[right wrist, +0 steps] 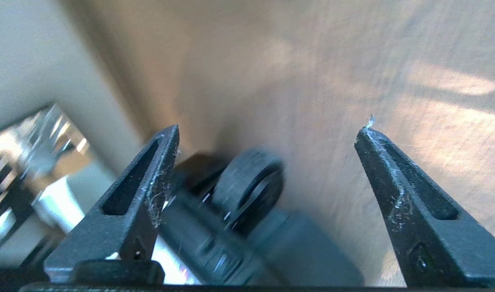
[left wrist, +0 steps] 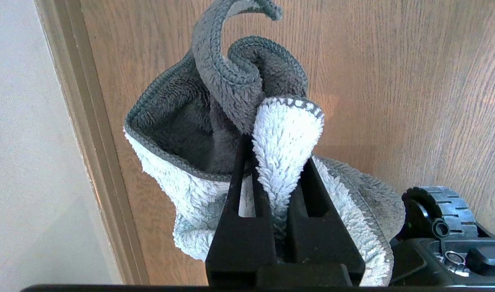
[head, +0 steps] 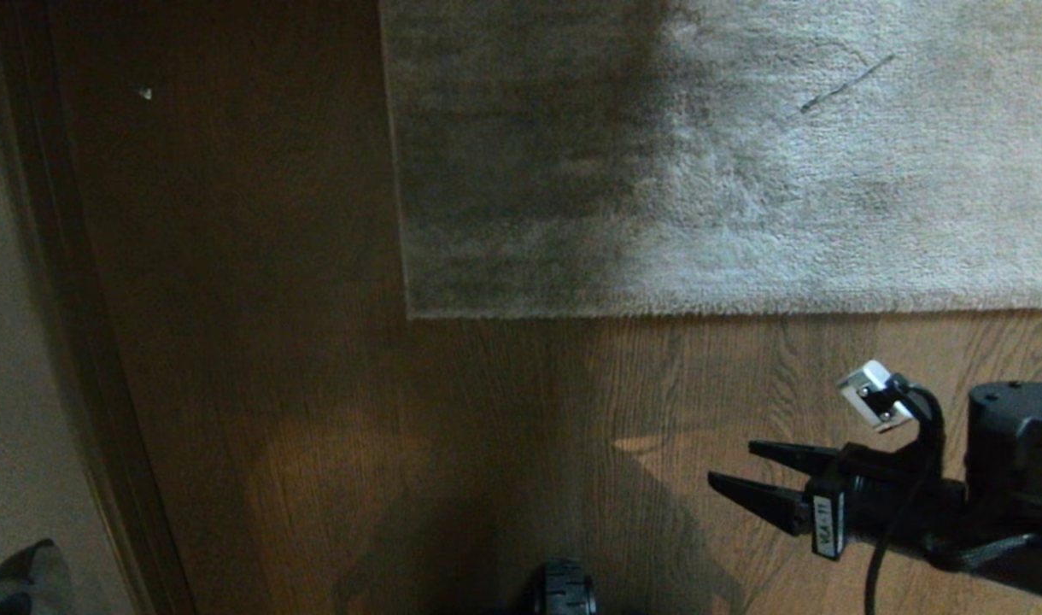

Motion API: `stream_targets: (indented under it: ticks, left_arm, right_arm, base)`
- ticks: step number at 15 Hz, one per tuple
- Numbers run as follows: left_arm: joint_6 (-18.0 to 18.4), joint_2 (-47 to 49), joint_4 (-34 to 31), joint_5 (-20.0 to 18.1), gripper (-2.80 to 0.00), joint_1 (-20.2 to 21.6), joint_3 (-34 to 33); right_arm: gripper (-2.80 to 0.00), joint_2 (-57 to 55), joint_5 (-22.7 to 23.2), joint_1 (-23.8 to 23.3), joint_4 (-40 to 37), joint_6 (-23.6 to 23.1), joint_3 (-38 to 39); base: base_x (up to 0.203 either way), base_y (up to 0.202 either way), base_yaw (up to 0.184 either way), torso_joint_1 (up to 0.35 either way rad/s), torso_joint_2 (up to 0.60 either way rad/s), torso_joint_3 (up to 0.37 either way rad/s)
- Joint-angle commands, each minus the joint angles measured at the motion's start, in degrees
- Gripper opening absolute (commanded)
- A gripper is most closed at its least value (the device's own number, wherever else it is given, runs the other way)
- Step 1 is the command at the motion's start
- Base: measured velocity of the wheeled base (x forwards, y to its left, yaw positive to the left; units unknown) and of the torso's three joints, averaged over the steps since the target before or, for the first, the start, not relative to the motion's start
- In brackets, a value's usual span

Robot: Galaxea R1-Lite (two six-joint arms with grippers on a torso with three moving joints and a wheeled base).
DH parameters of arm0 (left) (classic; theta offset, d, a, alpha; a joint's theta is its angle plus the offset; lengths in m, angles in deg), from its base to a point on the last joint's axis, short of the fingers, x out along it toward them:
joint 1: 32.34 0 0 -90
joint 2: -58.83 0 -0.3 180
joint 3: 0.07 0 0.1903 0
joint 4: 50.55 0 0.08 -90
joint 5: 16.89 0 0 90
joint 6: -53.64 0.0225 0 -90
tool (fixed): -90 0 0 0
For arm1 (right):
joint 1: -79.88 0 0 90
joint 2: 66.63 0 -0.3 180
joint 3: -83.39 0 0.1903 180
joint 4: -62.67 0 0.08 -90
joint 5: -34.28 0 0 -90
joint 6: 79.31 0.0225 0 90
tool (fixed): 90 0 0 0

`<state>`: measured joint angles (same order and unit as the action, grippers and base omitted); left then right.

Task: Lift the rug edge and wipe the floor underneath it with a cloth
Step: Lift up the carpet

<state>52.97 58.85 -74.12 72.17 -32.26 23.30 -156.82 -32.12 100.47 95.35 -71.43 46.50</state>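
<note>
The rug edge (head: 700, 309) runs straight across the head view, and the grey-beige rug lies flat, its corner (head: 412, 314) near the middle. Brown wood-grain floor (head: 487, 410) fills the area in front of it. My right gripper (head: 730, 463) hovers over the bare floor at the lower right, short of the rug edge. It is open and empty, with lint on its fingers (right wrist: 393, 178). In the left wrist view, my left gripper (left wrist: 276, 154) is shut on a fluffy grey-and-white cloth (left wrist: 182, 121) that bunches up past the fingertips.
A pale wall (head: 8, 342) and dark baseboard (head: 77, 342) run down the left side. The robot's base wheel (head: 562, 589) shows at the bottom centre. A dark streak (head: 845, 84) lies on the rug and a small white speck (head: 145, 92) on the floor.
</note>
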Motion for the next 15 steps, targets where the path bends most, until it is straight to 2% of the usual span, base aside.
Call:
stream_targets:
  ticks: [1, 5, 7, 11, 15]
  left_arm:
    - [0.0, 0.0, -0.1, 0.0, -2.8, 0.0, 0.0]
    - [0.0, 0.0, 0.0, 0.0, -2.8, 0.0, 0.0]
    - [0.0, 0.0, 0.0, 0.0, -2.8, 0.0, 0.0]
    - [0.0, 0.0, 0.0, 0.0, -2.8, 0.0, 0.0]
    - [0.0, 0.0, -0.1, 0.0, -2.8, 0.0, 0.0]
  right_arm:
    - [0.0, -7.3, -4.3, 0.7, 8.8, 3.1, 0.4]
    - [0.0, -16.3, -19.9, 7.5, 24.7, 11.4, 0.2]
    - [0.0, -18.3, -25.8, 10.0, 32.4, 14.2, 0.0]
    - [0.0, -18.1, -34.3, 10.5, 33.9, 15.2, -0.2]
    - [0.0, -18.6, -38.9, 11.3, 33.9, 21.2, -4.2]
  base:
    - [0.0, 0.0, 0.0, 0.0, 0.0, 0.0]
    - [0.0, 0.0, 0.0, 0.0, 0.0, 0.0]
    - [0.0, 0.0, 0.0, 0.0, 0.0, 0.0]
    - [0.0, 0.0, 0.0, 0.0, 0.0, 0.0]
    - [0.0, 0.0, 0.0, 0.0, 0.0, 0.0]
